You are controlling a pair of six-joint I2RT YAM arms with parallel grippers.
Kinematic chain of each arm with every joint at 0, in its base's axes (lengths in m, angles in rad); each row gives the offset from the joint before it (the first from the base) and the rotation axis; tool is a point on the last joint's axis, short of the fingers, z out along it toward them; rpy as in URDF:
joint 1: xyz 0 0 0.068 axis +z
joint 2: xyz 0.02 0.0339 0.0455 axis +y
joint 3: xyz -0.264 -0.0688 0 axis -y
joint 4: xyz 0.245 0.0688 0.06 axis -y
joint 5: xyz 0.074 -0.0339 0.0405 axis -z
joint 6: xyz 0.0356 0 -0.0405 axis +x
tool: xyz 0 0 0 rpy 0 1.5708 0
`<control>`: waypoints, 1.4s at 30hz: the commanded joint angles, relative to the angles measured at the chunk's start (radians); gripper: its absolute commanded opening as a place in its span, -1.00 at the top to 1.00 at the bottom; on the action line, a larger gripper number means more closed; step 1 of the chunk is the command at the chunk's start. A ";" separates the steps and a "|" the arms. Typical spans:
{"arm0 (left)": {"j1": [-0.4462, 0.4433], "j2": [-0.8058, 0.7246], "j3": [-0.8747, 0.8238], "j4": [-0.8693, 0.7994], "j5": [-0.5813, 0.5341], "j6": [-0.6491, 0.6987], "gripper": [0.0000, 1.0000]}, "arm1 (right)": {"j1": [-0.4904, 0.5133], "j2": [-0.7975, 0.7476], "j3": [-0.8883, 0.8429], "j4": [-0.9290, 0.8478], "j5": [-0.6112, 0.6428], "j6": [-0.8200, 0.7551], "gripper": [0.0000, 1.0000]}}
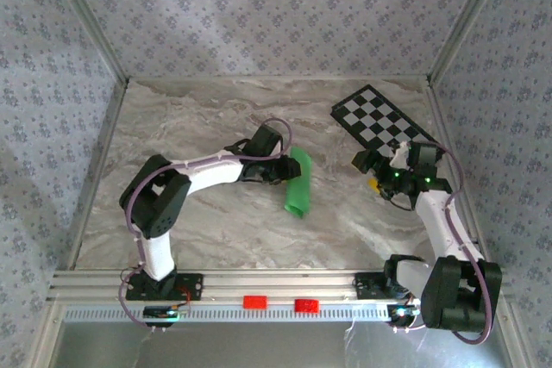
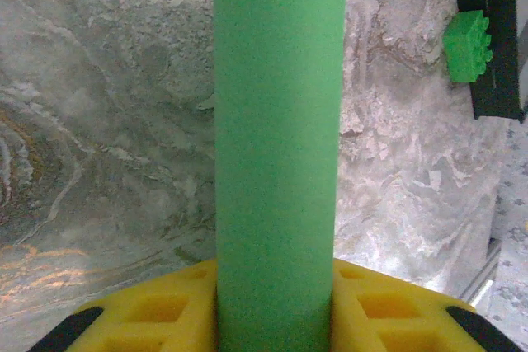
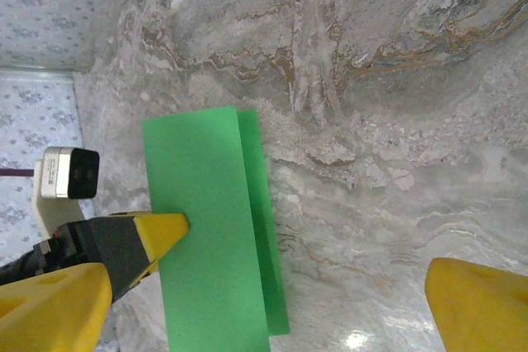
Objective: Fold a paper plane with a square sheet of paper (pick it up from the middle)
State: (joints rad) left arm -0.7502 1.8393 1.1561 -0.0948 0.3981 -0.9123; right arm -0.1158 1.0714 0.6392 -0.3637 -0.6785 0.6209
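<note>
Checkered board (image 1: 379, 118) lies far right on marble table (image 1: 216, 118).

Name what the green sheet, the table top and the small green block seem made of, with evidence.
The green sheet looks like thin matte paper: folded into two layers. The table top is marble-look, veined grey-brown, glossy at a glare spot; possibly printed. The small green block is probably moulded plastic, studded like a toy brick.

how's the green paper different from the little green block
The paper is a long, flat, smooth folded strip, while the block is small, chunky and studded. The paper is pinched in the left claw, while the block lies free against a black board. Both are the same bright green.
</note>
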 commanded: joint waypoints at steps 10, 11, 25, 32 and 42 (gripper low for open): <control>-0.017 0.008 -0.067 0.132 0.061 -0.028 0.33 | 0.036 0.106 0.021 0.095 -0.131 -0.072 -0.72; -0.020 0.005 -0.071 0.142 0.059 -0.039 0.33 | 0.041 0.104 0.020 0.079 -0.150 -0.081 -0.70; -0.081 -0.041 -0.220 0.266 -0.053 -0.128 0.26 | 0.166 -0.073 -0.173 0.103 -0.148 -0.064 -0.32; -0.098 -0.028 -0.163 0.108 -0.145 -0.036 0.06 | 0.207 -0.007 -0.150 0.113 -0.140 -0.080 -0.24; -0.135 -0.074 -0.133 -0.059 -0.344 0.037 -0.26 | 0.247 0.045 -0.113 0.098 -0.115 -0.105 -0.22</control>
State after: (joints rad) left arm -0.8803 1.8141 1.0050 -0.0326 0.1776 -0.9249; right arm 0.1158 1.1091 0.4980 -0.2584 -0.8036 0.5335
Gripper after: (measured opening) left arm 0.622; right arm 0.610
